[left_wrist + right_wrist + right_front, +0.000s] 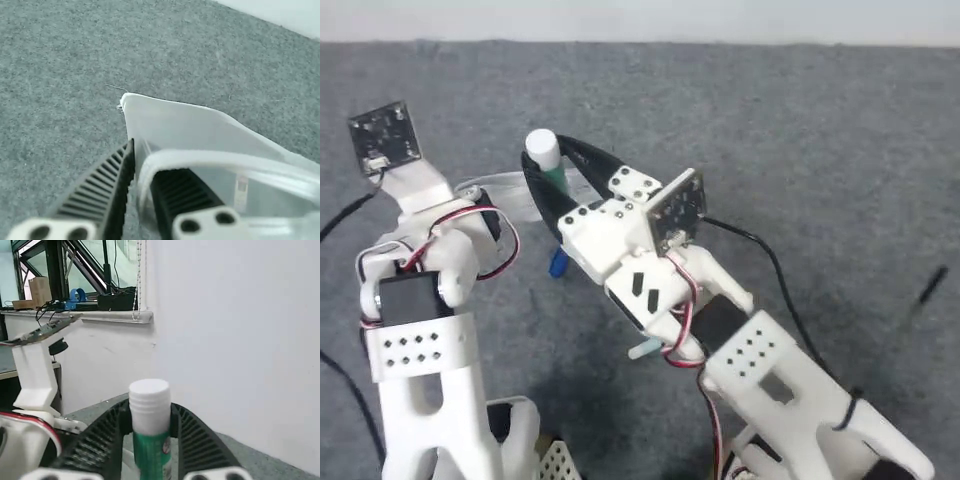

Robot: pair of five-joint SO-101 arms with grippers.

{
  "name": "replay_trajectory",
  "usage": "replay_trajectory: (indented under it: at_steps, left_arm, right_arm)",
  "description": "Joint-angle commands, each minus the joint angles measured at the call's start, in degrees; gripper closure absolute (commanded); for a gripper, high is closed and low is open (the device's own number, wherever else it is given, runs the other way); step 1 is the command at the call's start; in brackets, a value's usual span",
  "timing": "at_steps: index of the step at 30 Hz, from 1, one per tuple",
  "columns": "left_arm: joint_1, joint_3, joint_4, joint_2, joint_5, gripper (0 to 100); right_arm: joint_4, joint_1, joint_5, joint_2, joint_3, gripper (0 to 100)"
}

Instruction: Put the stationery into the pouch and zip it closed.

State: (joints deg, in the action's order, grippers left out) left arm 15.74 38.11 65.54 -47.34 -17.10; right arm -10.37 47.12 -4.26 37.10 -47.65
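Grey, carpet-like fabric covers the surface (790,130) on which both arms work. The right claw (548,160) is closed on a glue stick (542,150), its two black fingers pressing the green body from either side just under the white ribbed cap. The right wrist view shows the same grip, with the glue stick (149,405) upright between the ribbed fingers (197,440) of the right claw (149,415) and its cap rising above them, in front of a white wall (240,340).

The pouch (508,190) is translucent and lies just beside the glue stick, between the two arms, partly hidden under the left arm (420,300). In the left wrist view the left claw (142,165) is clamped on the pouch (190,125) at its thick pale rim. One black finger (107,180) lies against the outside of the wall and the other sits under the curl of the rim. The pouch's corner is raised off the grey fabric, and whether its mouth is open cannot be told.

A small blue piece (557,262) lies on the surface beneath the right arm, close to the pouch, and it is too far hidden to name. A thin black stick (927,288), perhaps a pen, lies well apart toward the table's right edge.
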Motion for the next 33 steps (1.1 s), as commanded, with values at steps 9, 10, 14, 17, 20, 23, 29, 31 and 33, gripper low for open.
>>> replay_trajectory:
  at_steps: [9, 10, 14, 17, 20, 23, 29, 31, 33]
  left_arm:
    - [-0.2, -1.5, -1.8, -0.4, -0.6, 99]
    - [-0.2, -1.5, -1.8, -0.4, -0.6, 99]
    - [-0.2, -1.5, -1.8, -0.4, -0.6, 99]
    - [-0.2, -1.5, -1.8, -0.4, -0.6, 99]
    - [-0.2, -1.5, -1.8, -0.4, -0.6, 99]
    - [-0.2, -1.5, -1.8, -0.4, -0.6, 99]
    - [0.1, -1.5, -1.7, -0.4, -0.6, 99]
    - [0.1, -1.5, -1.7, -0.4, -0.6, 99]
    - [-0.1, -1.5, -1.7, -0.4, -0.6, 99]
  right_arm:
    - [-9.9, 0.0, -0.3, -9.6, 0.5, 99.3]
    - [-10.1, 0.0, -0.3, -10.0, -0.1, 99.3]
    - [-11.7, 0.0, -0.3, -9.9, -2.9, 99.3]
    - [-12.7, 0.0, -0.2, -9.0, -5.6, 99.3]
    - [-12.5, 0.0, -0.2, -8.2, -7.6, 99.3]
    - [-12.3, 0.0, -0.2, -7.7, -9.1, 99.2]
    - [-12.1, 0.3, 8.9, -5.6, -12.4, 99.2]
    - [-12.1, 0.3, 9.8, -3.9, -13.7, 99.2]
    - [-11.8, 0.3, 10.0, -2.1, -14.6, 99.2]
